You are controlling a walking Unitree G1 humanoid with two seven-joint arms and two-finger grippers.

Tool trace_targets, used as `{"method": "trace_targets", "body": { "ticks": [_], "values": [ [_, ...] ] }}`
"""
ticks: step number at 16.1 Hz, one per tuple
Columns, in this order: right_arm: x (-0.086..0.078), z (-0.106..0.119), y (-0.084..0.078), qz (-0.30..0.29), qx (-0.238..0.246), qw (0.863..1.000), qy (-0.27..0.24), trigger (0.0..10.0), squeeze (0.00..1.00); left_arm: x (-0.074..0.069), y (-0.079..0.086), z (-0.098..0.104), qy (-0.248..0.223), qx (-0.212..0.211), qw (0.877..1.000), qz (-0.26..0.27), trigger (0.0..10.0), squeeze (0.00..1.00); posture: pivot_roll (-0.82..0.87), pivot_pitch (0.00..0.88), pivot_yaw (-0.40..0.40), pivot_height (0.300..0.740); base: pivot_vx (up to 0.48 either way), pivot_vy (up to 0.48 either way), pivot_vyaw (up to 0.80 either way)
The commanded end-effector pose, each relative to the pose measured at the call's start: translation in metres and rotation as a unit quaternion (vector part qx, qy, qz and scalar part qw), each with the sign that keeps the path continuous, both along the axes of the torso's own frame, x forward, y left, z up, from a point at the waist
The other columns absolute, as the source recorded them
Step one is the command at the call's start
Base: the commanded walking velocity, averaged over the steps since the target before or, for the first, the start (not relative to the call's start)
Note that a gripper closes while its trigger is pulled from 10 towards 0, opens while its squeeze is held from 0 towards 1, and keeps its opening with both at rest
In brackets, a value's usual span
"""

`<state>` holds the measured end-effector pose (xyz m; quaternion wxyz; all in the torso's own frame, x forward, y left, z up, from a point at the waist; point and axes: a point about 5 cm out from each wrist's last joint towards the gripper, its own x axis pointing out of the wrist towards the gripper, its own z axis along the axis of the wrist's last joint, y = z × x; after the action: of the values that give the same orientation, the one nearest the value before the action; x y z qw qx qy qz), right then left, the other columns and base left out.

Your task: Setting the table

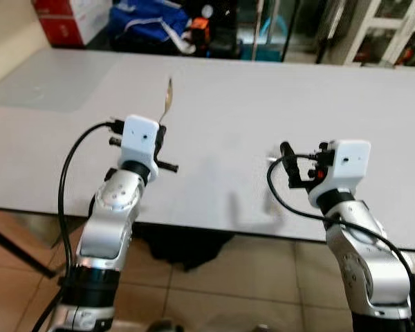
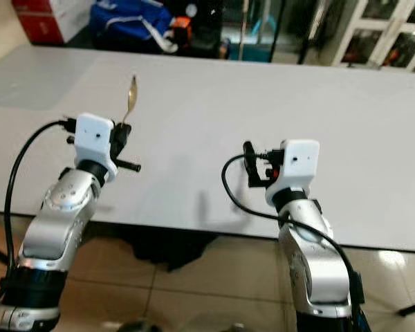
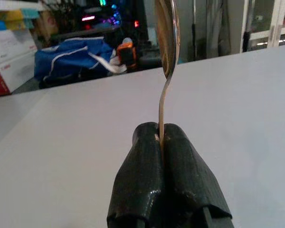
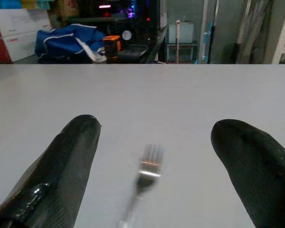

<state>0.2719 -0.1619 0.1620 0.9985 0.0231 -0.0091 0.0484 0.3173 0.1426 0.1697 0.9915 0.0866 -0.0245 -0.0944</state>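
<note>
Left gripper [image 3: 162, 137] clamped on spoon [image 3: 167, 42]; right gripper [image 4: 154, 142] apart, fork [image 4: 145, 178] between; white table [image 1: 263, 104], blue bag [image 4: 69, 40] behind

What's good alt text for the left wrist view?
The left tool, its two black fingers shut, holds a spoon by the handle, bowl pointing up and away over a pale table. Beyond the table's far edge sit a blue bag and boxes.
</note>
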Motion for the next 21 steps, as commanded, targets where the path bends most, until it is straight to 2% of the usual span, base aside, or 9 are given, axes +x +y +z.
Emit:
{"method": "trace_targets", "body": {
  "ticks": [1, 5, 9, 13, 14, 17, 18, 20, 21],
  "values": [
    [0.0, 0.001, -0.003, -0.004, -0.007, 1.0, -0.003, 10.0, 0.0, -0.001, -0.003, 0.003, -0.011, 0.001, 1.0, -0.002, 10.0, 0.0, 0.02, 0.048, 0.012, 0.74, 0.0, -0.48, 0.0],
    [-0.001, 0.0, -0.003, -0.001, -0.008, 1.0, 0.0, 10.0, 0.0, -0.001, -0.002, 0.003, -0.012, 0.004, 1.0, 0.001, 10.0, 0.0, 0.02, 0.044, 0.013, 0.74, 0.0, -0.469, 0.0],
    [-0.001, -0.003, 0.0, 0.007, -0.008, 1.0, 0.014, 10.0, 0.0, 0.002, 0.003, -0.003, 0.016, 0.014, 0.999, 0.027, 10.0, 0.0, 0.02, 0.056, 0.013, 0.74, 0.0, 0.0, 0.0],
    [-0.003, -0.007, 0.007, 0.037, 0.012, 0.999, 0.03, 10.0, 0.0, 0.013, 0.015, -0.027, 0.086, 0.13, 0.987, 0.051, 10.0, 0.0, 0.02, 0.061, 0.01, 0.74, 0.0, 0.0, 0.0],
    [-0.006, -0.008, 0.012, 0.068, 0.022, 0.997, 0.037, 10.0, 0.0, 0.024, 0.018, -0.029, 0.1, 0.153, 0.981, 0.063, 10.0, 0.0, 0.02, 0.063, 0.014, 0.74, 0.0, 0.0, 0.0],
    [-0.011, -0.012, 0.017, 0.1, 0.016, 0.994, 0.052, 10.0, 0.0, 0.04, 0.011, -0.029, 0.112, 0.173, 0.977, 0.055, 10.0, 0.0, 0.02, 0.066, 0.025, 0.74, 0.0, 0.0, 0.0],
    [-0.013, -0.016, 0.02, 0.104, 0.015, 0.993, 0.06, 10.0, 0.0, 0.051, -0.004, -0.033, 0.129, 0.17, 0.976, 0.049, 10.0, 0.0, 0.02, 0.074, 0.033, 0.74, 0.0, 0.0, 0.0],
    [-0.014, -0.016, 0.022, 0.107, 0.016, 0.992, 0.062, 10.0, 0.0, 0.055, -0.012, -0.034, 0.133, 0.166, 0.976, 0.042, 10.0, 0.0, 0.02, 0.076, 0.038, 0.74, 0.0, 0.0, 0.0],
    [-0.015, -0.014, 0.024, 0.115, 0.01, 0.991, 0.061, 10.0, 0.0, 0.062, -0.029, -0.028, 0.126, 0.136, 0.982, 0.023, 10.0, 0.0, 0.0, 0.083, 0.051, 0.74, 0.0, 0.0, 0.0]
  ]
}}
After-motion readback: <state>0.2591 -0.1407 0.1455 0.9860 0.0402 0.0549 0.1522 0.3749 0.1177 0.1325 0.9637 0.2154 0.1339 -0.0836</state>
